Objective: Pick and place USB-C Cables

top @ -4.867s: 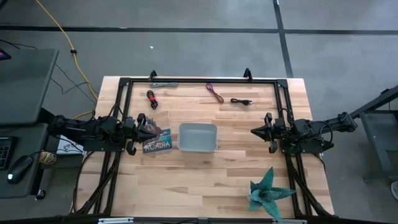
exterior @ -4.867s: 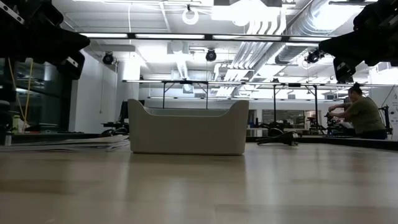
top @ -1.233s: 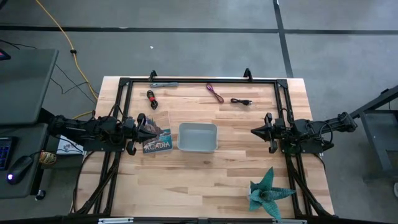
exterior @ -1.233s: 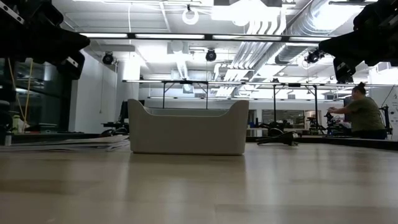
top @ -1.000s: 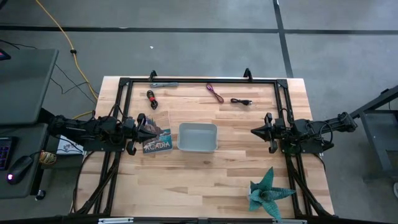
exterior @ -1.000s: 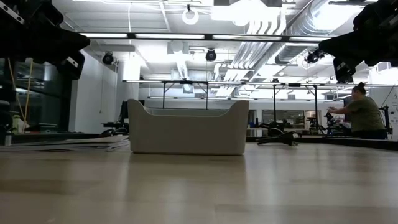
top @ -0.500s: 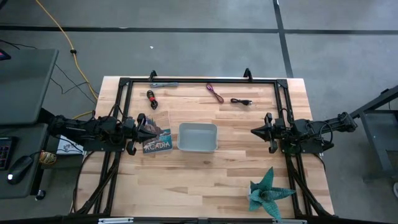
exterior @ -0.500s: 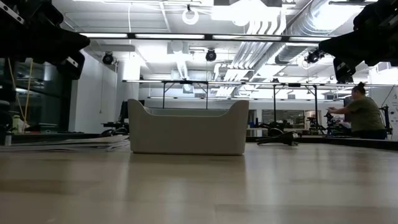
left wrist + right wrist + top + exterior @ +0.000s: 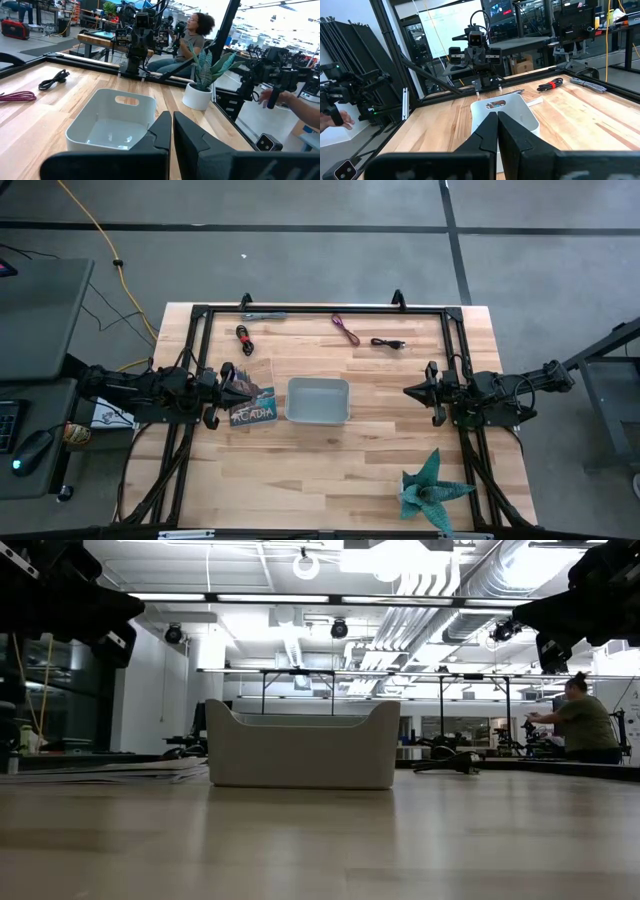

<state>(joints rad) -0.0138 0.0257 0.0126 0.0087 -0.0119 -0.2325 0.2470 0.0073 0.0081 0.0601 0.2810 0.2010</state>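
Several short bundled USB-C cables lie flat along the table's far side: a black-and-red one (image 9: 244, 337), a grey one (image 9: 262, 315), a purple one (image 9: 346, 329) and a black one (image 9: 388, 343). An empty grey tray (image 9: 318, 401) stands at the table's middle. My left gripper (image 9: 248, 389) hovers shut at the tray's left, pointing level toward it. My right gripper (image 9: 408, 391) hovers shut at the tray's right, also pointing level at it. In the left wrist view the tray lies beyond and to the left of the shut fingers (image 9: 171, 120); in the right wrist view the tray (image 9: 505, 111) lies beyond the shut fingers (image 9: 497, 117).
A printed booklet (image 9: 252, 410) lies on the table under my left gripper. A potted green plant (image 9: 430, 488) stands at the near right. A black frame (image 9: 320, 310) runs around the table's far and side edges. People work in the room beyond (image 9: 585, 725).
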